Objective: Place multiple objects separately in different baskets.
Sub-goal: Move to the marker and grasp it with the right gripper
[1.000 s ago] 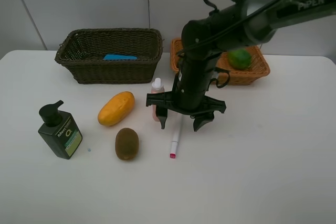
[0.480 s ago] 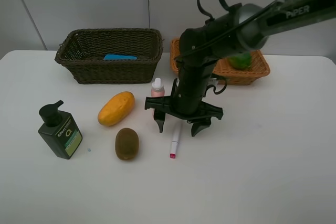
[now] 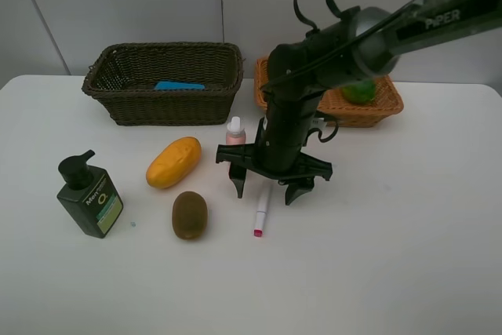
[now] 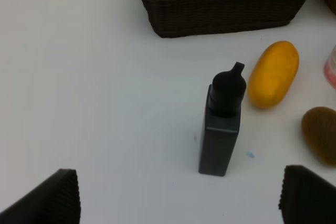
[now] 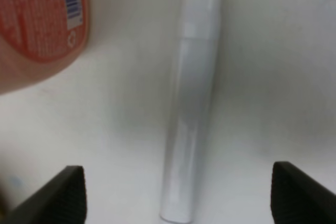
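Directly below your empty, wide-open right gripper point(image 3: 267, 189) the white marker point(image 3: 260, 213) lies, lengthwise across the jaws' closing line.

The right gripper point(image 3: 267, 191) has come down and a little left, jaws now over the marker point(image 3: 260, 213).

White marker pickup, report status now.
Right hand open, straddling white pink-capped marker pen, not gripped. Left hand open, empty. Pink plastic spray bottle close beside one finger.
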